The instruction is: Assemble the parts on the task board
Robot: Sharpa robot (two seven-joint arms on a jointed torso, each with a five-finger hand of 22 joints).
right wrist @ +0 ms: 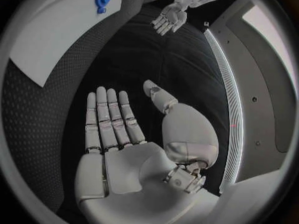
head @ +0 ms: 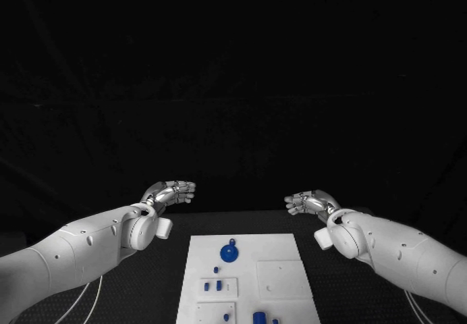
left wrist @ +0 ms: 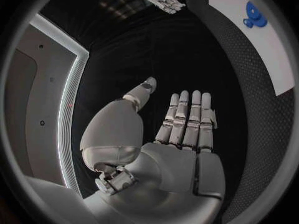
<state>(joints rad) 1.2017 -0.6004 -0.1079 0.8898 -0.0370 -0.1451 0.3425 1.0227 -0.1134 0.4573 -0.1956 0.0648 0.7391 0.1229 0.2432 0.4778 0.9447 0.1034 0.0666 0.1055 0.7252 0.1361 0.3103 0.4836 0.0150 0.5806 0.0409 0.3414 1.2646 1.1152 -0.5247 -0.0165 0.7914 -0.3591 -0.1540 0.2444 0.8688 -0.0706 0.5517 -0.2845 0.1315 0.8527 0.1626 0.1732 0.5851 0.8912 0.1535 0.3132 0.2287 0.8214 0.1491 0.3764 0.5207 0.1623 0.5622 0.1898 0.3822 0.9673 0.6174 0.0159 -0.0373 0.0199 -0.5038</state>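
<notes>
- The flat white plastic task board (head: 282,280) lies on the black surface (head: 175,283) at the bottom middle of the head picture.
- On it sit the small blue parts. A round blue part like a gear (head: 229,253) is near the top of the board. Little blue pegs (head: 211,286) are lower down on the left side, and a blue block (head: 260,317) is at the bottom edge.
- The silver left hand (head: 171,194) is up in the air at the middle left of the picture, past the top end of the board. It holds nothing. In its wrist picture its fingers (left wrist: 187,117) are straight and side by side, with the thumb out to the side.
- The silver right hand (head: 310,202) is at the middle right, also in the air. It holds nothing and its fingers (right wrist: 109,117) are stretched out too.
- The blue parts look small, hard and light. They may be smooth and slip, so I would pinch one by its sides with the fingertips.
- The round part looks flat, so taking it by its rim seems best.
- The head picture shows most of the board and the parts. The wrist pictures show just a corner of the board and the round blue part, but they show the palms much better.
</notes>
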